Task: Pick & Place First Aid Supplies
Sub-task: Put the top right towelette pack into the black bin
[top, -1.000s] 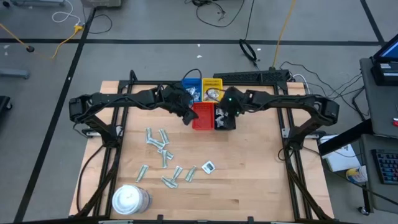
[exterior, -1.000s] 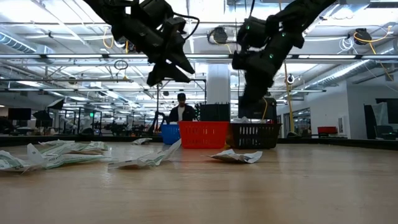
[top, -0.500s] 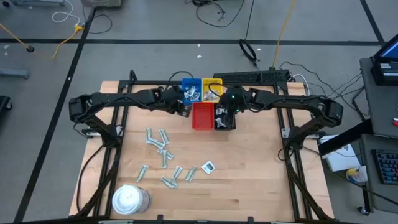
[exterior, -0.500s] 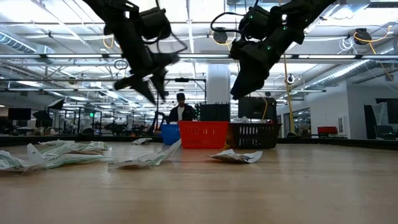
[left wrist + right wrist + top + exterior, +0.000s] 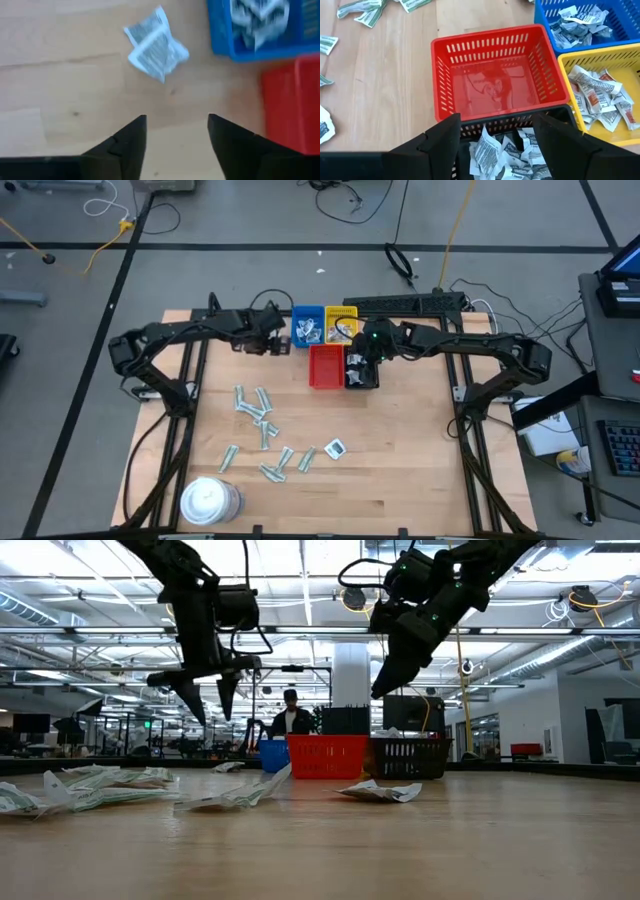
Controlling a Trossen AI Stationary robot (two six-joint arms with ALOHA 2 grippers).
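Observation:
Several pale grey-green strips (image 5: 262, 420) and a white square packet (image 5: 335, 447) lie flat on the wooden table's near-left part. One white packet with dark marks (image 5: 156, 46) lies on the table just left of the blue tray (image 5: 260, 30). My left gripper (image 5: 175, 117) hangs open above the bare wood near that packet, pointing down (image 5: 205, 700). My right gripper (image 5: 497, 117) is open in the air above the black tray (image 5: 510, 150), which holds white packets. The blue and yellow trays (image 5: 600, 90) also hold packets.
Four small trays stand together at the table's far middle: blue (image 5: 307, 325), yellow (image 5: 341, 323), red (image 5: 325, 366), which holds nothing, and black (image 5: 362, 373). A big round white tub (image 5: 208, 500) stands at the near-left corner. A person (image 5: 291, 718) shows far behind the table.
My left gripper has swung from over the red tray toward the table's left, past the blue tray, and has turned until its fingers point straight down. My right gripper has risen from close over the black tray to a place higher above it.

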